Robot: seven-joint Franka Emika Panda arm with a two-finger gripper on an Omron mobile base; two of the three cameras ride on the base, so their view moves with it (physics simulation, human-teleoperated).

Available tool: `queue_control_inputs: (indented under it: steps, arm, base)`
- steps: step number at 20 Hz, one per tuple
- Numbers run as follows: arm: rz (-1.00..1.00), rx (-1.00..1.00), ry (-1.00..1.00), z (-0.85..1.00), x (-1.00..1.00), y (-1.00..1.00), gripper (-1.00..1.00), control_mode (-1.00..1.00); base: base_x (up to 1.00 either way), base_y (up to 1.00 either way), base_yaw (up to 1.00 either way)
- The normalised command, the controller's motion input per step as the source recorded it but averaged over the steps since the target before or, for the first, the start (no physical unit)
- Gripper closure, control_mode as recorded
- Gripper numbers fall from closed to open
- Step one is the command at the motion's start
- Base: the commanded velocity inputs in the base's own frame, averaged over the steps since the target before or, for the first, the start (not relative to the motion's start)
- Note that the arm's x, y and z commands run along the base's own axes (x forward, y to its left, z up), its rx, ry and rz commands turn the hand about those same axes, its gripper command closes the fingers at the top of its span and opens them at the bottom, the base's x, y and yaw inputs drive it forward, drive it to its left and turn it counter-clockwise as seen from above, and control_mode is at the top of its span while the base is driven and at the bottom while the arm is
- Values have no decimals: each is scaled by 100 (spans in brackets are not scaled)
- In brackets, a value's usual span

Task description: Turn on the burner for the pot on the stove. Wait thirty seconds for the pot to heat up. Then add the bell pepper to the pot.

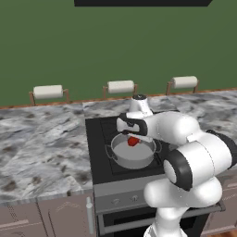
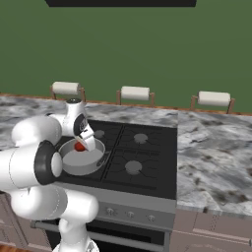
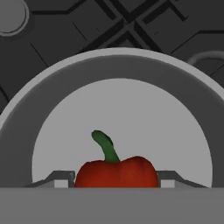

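We are at the big stone counter [image 1: 41,139] in front of a green wall [image 1: 115,46]. Three seats with white padded backs stand behind it.

Set in the counter is the black stove [image 2: 142,157], with its grey front panel and small knobs [image 2: 130,214] facing us. We cannot tell from here if a flame is on.

The wide grey pot [image 1: 134,155] sits on the front burner on our left side of the stove. From the hand view we look straight down into the pot [image 3: 118,109], and its pale bottom has nothing lying on it.

Our arm reaches over the pot, and the gripper [image 3: 116,183] hangs right above its middle. The two fingers [image 3: 61,179] sit tight against the two sides of the bell pepper [image 3: 117,171], about half way open, so we have hold of it. The red pepper [image 1: 133,141] with its green stem is up in the air over the pot, not touching the bottom.

We think we are on the last step, putting the pepper in the pot. Next we should go down a little so the pepper does not fall far, then spread the fingers to let it go. After that we lift the hand straight up, so we do not bump the rim of the pot.
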Motion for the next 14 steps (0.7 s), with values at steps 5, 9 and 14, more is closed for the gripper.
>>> queue_control_inputs:
  steps: [5,9,14]
  arm:
    - [0,-3,6,-16,15,0,100,-100]
    - [0,-7,5,-23,14,2,100,-100]
    - [0,-2,1,-14,14,0,100,-100]
  base:
    - [0,0,0]
    - [0,0,0]
    - [0,0,0]
